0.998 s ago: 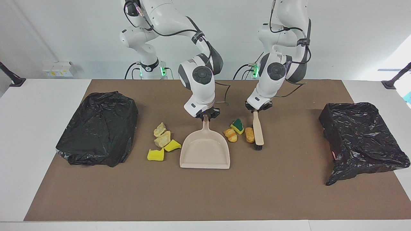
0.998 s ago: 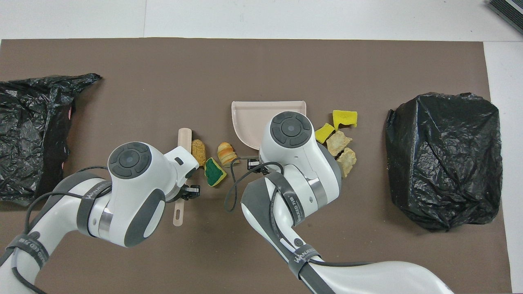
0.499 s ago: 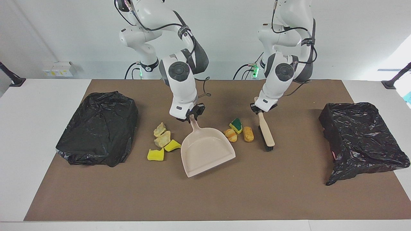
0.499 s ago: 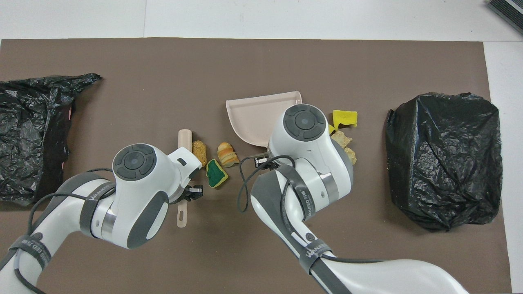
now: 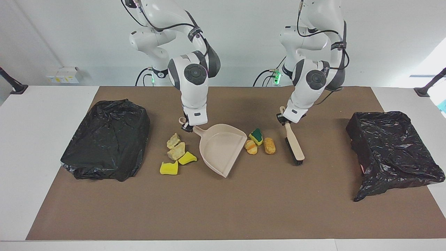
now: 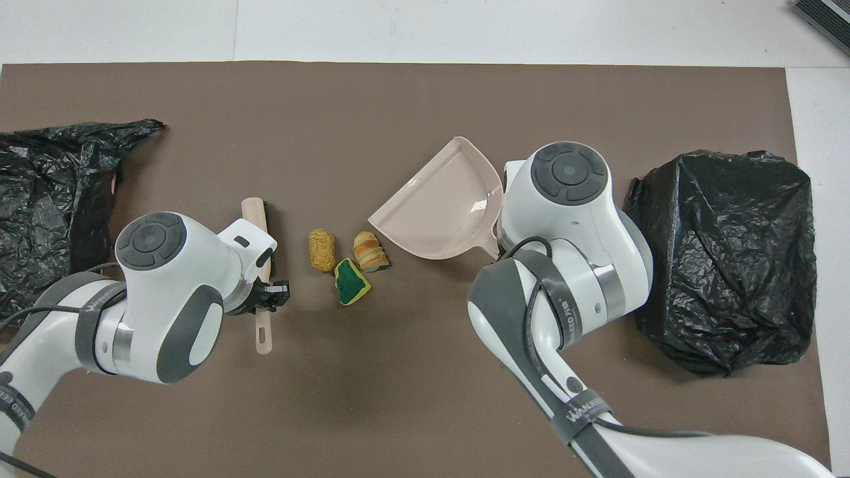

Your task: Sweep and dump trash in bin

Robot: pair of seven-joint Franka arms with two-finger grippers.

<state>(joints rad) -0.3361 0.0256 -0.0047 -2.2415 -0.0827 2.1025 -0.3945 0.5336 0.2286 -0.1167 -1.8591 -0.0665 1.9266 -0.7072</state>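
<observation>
My right gripper (image 5: 188,126) is shut on the handle of the beige dustpan (image 5: 221,146), whose mouth faces the left arm's end of the table. Beside that mouth lie a green-topped sponge bit (image 5: 257,136) and two orange-brown pieces (image 5: 251,146) (image 5: 270,145). They also show in the overhead view: the green-topped bit (image 6: 350,281) and the orange-brown pieces (image 6: 369,250) (image 6: 323,249). Two tan lumps (image 5: 176,147) and two yellow sponge bits (image 5: 169,168) lie at the pan's back. My left gripper (image 5: 283,118) is shut on the handle of the brush (image 5: 294,146), which slants down to the mat beside the orange-brown pieces.
A black-bagged bin (image 5: 393,150) stands at the left arm's end of the brown mat (image 5: 223,209). A black bag-covered mound (image 5: 108,139) stands at the right arm's end. In the overhead view my right arm hides the tan and yellow bits.
My right gripper swung toward the right arm's end, turning the dustpan's mouth toward the green and orange pieces. My left gripper carried the brush toward the left arm's end, away from those pieces.
</observation>
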